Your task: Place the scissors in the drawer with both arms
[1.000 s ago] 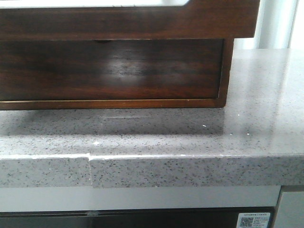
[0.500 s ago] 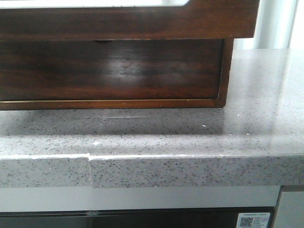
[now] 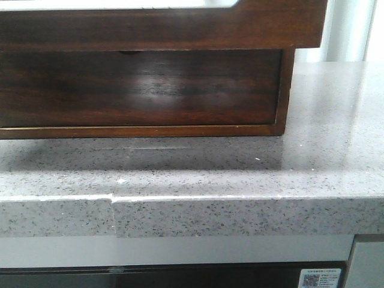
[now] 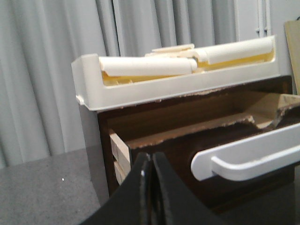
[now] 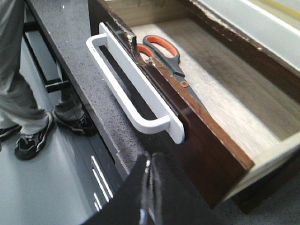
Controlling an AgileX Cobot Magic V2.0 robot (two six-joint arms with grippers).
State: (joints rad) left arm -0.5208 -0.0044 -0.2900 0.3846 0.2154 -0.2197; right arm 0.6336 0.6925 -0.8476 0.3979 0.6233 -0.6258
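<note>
Both end effectors closed, empty: left (image 4: 151,176), right (image 5: 149,180). Scissors (image 5: 165,55) flat in open drawer (image 5: 206,136), lengthwise along front.

My left tool (image 4: 151,187) sat with its two dark fingers pressed together, tips meeting in a narrow seam, nothing between them. My right tool (image 5: 149,187) looked the same: fingers closed flat against each other and empty. Neither arm showed in the front view.
</note>
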